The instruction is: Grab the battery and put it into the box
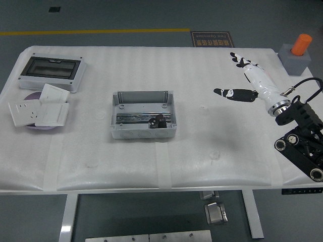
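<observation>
A small dark battery (158, 121) lies inside the open grey box (143, 115) at the table's middle, near the box's front right corner. My right hand (241, 79) is white with black fingertips. It is open, fingers spread, and holds nothing. It hovers over the table's right part, well to the right of the box. Its black arm comes in from the right edge. My left arm is out of view.
A grey enclosure with a dark window (52, 72) stands at the back left. White wall sockets (39, 111) lie on a purple disc at the left. A grey block with an orange cylinder (298, 54) stands at the back right corner.
</observation>
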Robot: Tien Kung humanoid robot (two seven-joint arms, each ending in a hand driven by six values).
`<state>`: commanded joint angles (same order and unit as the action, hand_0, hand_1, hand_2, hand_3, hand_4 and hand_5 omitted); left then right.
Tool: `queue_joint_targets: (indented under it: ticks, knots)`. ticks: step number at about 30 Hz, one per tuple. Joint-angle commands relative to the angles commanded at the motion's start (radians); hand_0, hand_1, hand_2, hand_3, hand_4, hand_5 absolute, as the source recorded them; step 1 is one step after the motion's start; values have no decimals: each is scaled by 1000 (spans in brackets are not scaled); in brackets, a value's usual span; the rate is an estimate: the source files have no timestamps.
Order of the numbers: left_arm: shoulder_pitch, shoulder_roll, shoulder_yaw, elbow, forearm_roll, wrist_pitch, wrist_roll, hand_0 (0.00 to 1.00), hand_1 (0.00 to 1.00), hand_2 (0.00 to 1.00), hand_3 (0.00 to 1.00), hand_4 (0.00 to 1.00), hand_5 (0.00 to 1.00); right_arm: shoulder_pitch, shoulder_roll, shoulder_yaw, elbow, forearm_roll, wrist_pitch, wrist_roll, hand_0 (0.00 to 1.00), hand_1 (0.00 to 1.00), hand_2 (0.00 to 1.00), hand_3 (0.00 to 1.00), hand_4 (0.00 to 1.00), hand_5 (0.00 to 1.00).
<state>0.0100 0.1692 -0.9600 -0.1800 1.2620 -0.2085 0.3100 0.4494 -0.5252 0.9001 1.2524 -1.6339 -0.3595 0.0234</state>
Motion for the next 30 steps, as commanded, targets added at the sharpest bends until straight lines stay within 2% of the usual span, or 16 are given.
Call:
queue_joint_targets:
  ticks: [3, 4, 8, 17, 21, 30]
  knots:
    - [5, 0, -1, 0, 0, 0, 0, 611, 648, 430, 489, 438, 470, -66, 4, 101, 24, 13, -1, 13, 961, 786, 848, 977, 986, 542]
    - [6, 0, 0, 0, -2, 1, -1, 612, 648, 431, 490, 439, 468, -84, 5, 130, 28, 17, -1, 16, 929, 766, 825, 928, 972, 538]
    - [11, 0, 4, 0, -14, 4, -4, 612, 648, 431, 490, 439, 468, -141, 7, 249, 42, 44, 1, 31, 929, 766, 825, 928, 972, 538]
    - [23, -9, 11, 0, -36, 8, -8, 611, 648, 430, 490, 438, 464, -205, 15, 451, 55, 88, -2, 56, 922, 758, 812, 896, 965, 536]
    - [24, -9, 8, 0, -38, 11, -8, 611, 648, 430, 490, 438, 464, -215, 19, 504, 60, 110, -3, 64, 922, 758, 812, 896, 965, 536]
    - [22, -5, 12, 0, -49, 13, -8, 611, 648, 431, 492, 439, 459, -224, 21, 531, 68, 119, -3, 64, 909, 749, 807, 888, 951, 541]
